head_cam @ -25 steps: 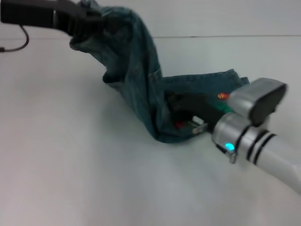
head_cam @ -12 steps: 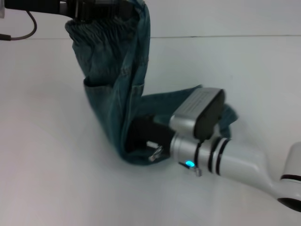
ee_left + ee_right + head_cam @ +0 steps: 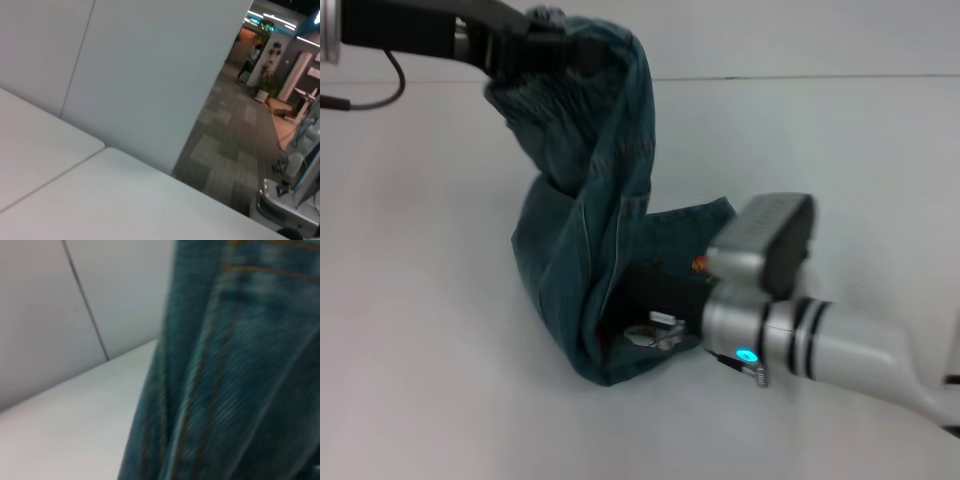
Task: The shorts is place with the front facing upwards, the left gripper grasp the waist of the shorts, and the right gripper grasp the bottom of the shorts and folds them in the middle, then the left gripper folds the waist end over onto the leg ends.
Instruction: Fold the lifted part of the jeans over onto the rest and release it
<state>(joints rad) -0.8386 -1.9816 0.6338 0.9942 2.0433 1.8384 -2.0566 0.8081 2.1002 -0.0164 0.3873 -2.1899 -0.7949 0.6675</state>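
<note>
The left gripper (image 3: 525, 50) is up high, fingers clenched on the puckered waist (image 3: 570, 45), the denim shorts (image 3: 590, 200) draping down to the white table (image 3: 430, 350), where the right gripper (image 3: 640, 310) pinches their lower fold.

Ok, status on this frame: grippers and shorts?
Left gripper holds the waist raised. Right gripper low at the middle fold. Shorts draped between them. Nothing in the way.

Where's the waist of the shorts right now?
In the head view, the waist is lifted off the table at upper left, held by the left gripper. The shorts hang down from it toward the right gripper.
</note>
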